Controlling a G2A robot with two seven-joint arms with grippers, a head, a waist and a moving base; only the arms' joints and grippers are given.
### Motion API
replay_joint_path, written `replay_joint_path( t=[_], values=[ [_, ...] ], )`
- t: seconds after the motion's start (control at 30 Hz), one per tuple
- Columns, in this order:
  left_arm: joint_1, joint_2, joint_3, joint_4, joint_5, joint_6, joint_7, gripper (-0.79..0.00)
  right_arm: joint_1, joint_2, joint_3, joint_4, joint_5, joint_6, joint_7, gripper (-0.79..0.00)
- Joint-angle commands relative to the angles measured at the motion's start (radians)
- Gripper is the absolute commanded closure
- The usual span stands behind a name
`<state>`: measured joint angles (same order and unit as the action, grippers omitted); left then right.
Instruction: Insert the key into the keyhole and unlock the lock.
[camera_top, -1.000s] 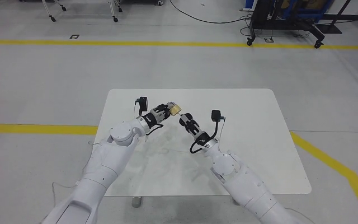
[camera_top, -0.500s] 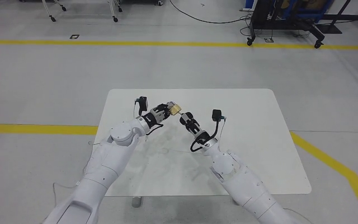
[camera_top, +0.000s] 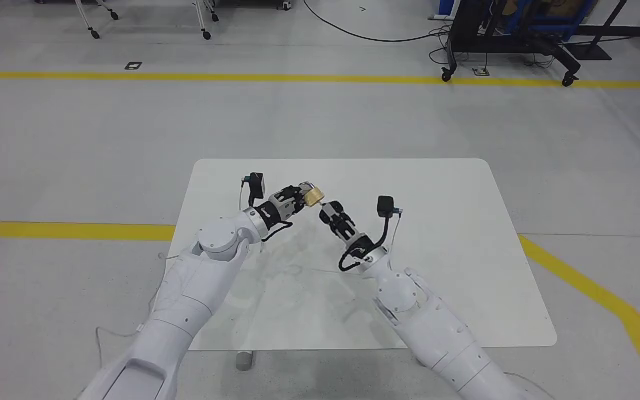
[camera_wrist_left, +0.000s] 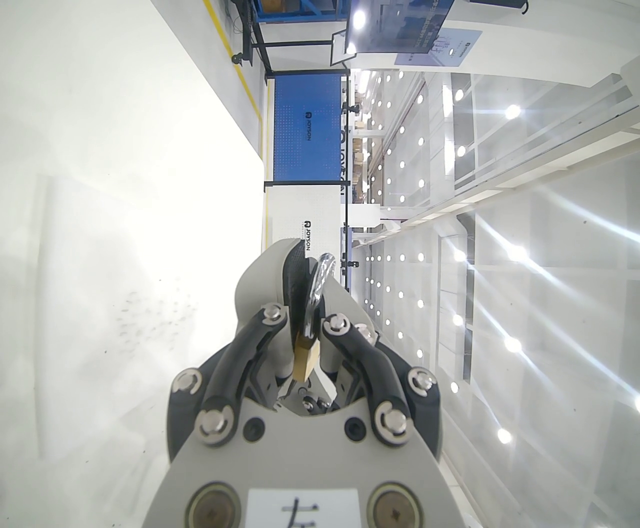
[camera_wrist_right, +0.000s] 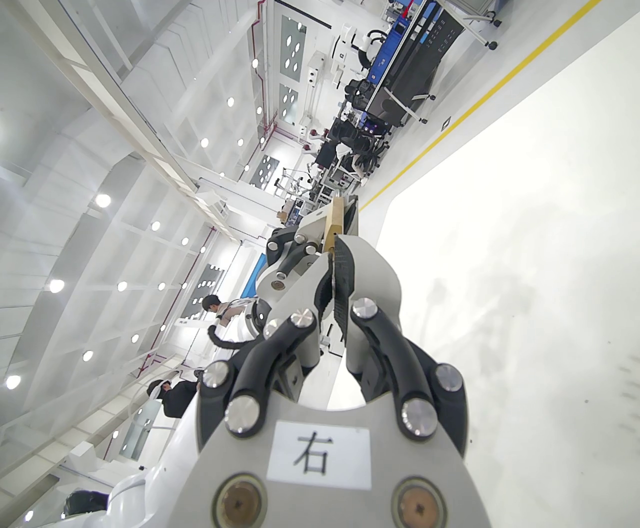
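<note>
Above the white table (camera_top: 440, 200) the two arms meet near its back middle. My left gripper (camera_top: 303, 194) is shut on a small brass padlock (camera_top: 313, 196). In the left wrist view the padlock's brass body (camera_wrist_left: 305, 357) sits between the fingers (camera_wrist_left: 272, 280), with the silver shackle (camera_wrist_left: 318, 282) sticking out past them. My right gripper (camera_top: 329, 210) is shut, its tips right at the padlock's bottom face (camera_wrist_right: 334, 219). A thin brass sliver of the key (camera_wrist_right: 329, 247) shows between its fingers (camera_wrist_right: 362, 272); the rest of the key is hidden.
The tabletop (camera_wrist_right: 525, 240) under both arms is bare apart from faint scuff marks (camera_wrist_left: 150, 312). Yellow floor lines run behind and beside the table, and a dark wheeled frame (camera_top: 515, 40) stands far back on the right.
My right gripper has hardly moved. The left gripper and padlock have held still.
</note>
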<state>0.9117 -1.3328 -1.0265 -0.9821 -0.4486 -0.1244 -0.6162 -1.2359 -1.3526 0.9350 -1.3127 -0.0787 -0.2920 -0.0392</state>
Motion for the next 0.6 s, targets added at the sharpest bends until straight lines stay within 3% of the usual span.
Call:
replay_joint_path(
  t=[0.0,0.5,0.53,0.57],
  values=[
    [0.000,-0.001,-0.001,0.000,0.001,0.002,-0.003,0.000,0.000,-0.002,-0.001,0.000,-0.004,0.002,0.003,0.000],
    [-0.001,-0.006,-0.009,0.006,0.010,-0.003,-0.022,0.000,0.020,-0.020,0.016,0.013,0.001,0.016,0.008,0.000],
    [-0.001,-0.007,-0.009,0.006,0.012,-0.004,-0.023,0.000,0.020,-0.021,0.017,0.013,0.001,0.016,0.007,-0.145],
    [-0.001,-0.007,-0.009,0.007,0.013,-0.003,-0.025,0.000,0.020,-0.022,0.019,0.013,0.001,0.016,0.007,-0.650]
  ],
)
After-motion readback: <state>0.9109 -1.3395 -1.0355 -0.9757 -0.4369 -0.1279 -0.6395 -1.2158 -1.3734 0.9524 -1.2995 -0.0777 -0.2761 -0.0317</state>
